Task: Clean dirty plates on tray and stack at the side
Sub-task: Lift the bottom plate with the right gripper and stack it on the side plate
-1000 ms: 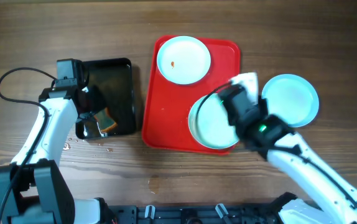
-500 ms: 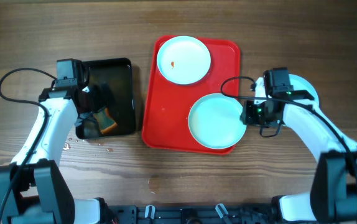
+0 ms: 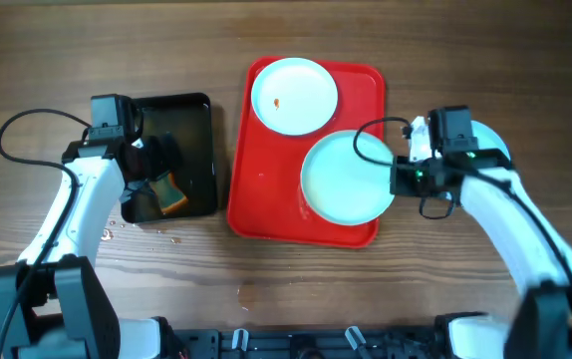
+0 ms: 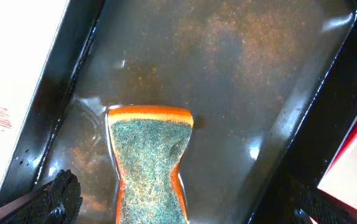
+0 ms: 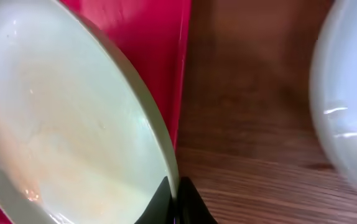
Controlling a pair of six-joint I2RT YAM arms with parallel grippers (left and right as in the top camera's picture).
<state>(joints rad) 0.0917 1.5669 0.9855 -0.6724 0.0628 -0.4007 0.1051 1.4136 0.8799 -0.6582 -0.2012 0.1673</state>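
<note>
A pale blue plate (image 3: 346, 179) hangs tilted over the right half of the red tray (image 3: 266, 189), and my right gripper (image 3: 398, 179) is shut on its right rim (image 5: 166, 155). In the right wrist view its fingertips (image 5: 194, 205) pinch that rim from both sides. A second plate (image 3: 294, 94) with a small orange stain lies at the tray's far end. A third plate (image 3: 485, 150) rests on the wood to the right of the tray, partly hidden by my right arm. My left gripper (image 4: 181, 208) stands open over an orange and green sponge (image 4: 148, 163) lying in the black tray (image 3: 196, 110).
The black tray (image 4: 278, 112) holds shallow brownish water and stands left of the red tray. Water drops (image 3: 117, 231) lie on the wood near its front left corner. A cable (image 3: 27, 125) loops behind my left arm.
My right gripper has closed on the plate's rim and lifted that plate off the tray floor, shifting it toward the far side. My left gripper has opened wide over the sponge.
</note>
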